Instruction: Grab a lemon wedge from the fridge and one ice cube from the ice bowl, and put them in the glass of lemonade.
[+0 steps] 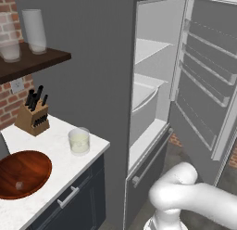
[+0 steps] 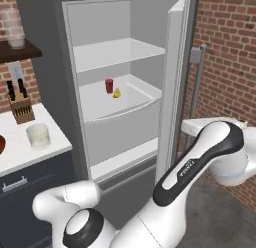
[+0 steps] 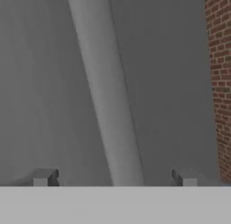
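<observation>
The fridge (image 2: 70,67) stands open, its door (image 2: 175,82) swung out to the right. Inside, the tiny yellow lemon wedge (image 2: 117,93) lies in the middle compartment beside a small red can (image 2: 109,85). On the white counter, the glass of lemonade (image 1: 79,141) stands near the corner. The wooden ice bowl (image 1: 23,173) sits to its left with an ice cube (image 1: 19,185) in it. My gripper (image 3: 115,178) is open at the door's outer face. Its fingertips (image 3: 45,178) stand on either side of the light grey bar handle (image 3: 108,92) without touching it.
A knife block (image 1: 33,114) stands at the back of the counter (image 1: 55,145). A dark wall shelf (image 1: 28,62) above holds tall frosted glasses (image 1: 34,30). A brick wall (image 2: 225,52) lies right of the door. My arm (image 2: 200,162) reaches around the door's edge.
</observation>
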You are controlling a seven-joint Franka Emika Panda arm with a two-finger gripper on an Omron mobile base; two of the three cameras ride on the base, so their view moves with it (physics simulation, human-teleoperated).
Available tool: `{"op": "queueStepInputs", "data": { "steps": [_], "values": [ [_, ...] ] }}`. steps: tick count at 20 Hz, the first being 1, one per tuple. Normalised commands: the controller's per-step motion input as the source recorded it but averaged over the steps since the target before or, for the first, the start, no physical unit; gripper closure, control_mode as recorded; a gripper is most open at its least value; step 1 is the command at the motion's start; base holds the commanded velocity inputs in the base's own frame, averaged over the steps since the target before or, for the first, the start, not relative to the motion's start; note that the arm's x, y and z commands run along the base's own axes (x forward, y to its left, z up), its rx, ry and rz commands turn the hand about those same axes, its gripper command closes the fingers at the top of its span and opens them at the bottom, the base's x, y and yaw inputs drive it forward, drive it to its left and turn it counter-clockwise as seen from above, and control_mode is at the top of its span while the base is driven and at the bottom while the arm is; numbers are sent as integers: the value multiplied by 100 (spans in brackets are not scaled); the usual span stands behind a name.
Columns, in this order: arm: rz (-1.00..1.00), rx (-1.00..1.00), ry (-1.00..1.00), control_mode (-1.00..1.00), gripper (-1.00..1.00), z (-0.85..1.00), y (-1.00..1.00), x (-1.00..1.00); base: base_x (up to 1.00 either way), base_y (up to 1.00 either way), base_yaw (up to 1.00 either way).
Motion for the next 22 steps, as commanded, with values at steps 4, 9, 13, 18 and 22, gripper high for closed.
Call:
{"op": "queueStepInputs", "data": {
  "steps": [4, 9, 13, 18, 22],
  "values": [
    [-1, 0, -15, -100, -100, 44, 3, -97, 0, 0, 0],
    [-1, -9, -15, -100, -100, 71, 68, -78, 0, 0, 0],
    [-8, -32, -7, -100, -100, 76, 100, -48, 0, 0, 0],
    [-15, -43, 0, -100, -100, 37, 100, -26, 0, 0, 0],
    [-21, -54, 11, -100, -100, 0, 100, 28, 0, 0, 0]
  ]
}}
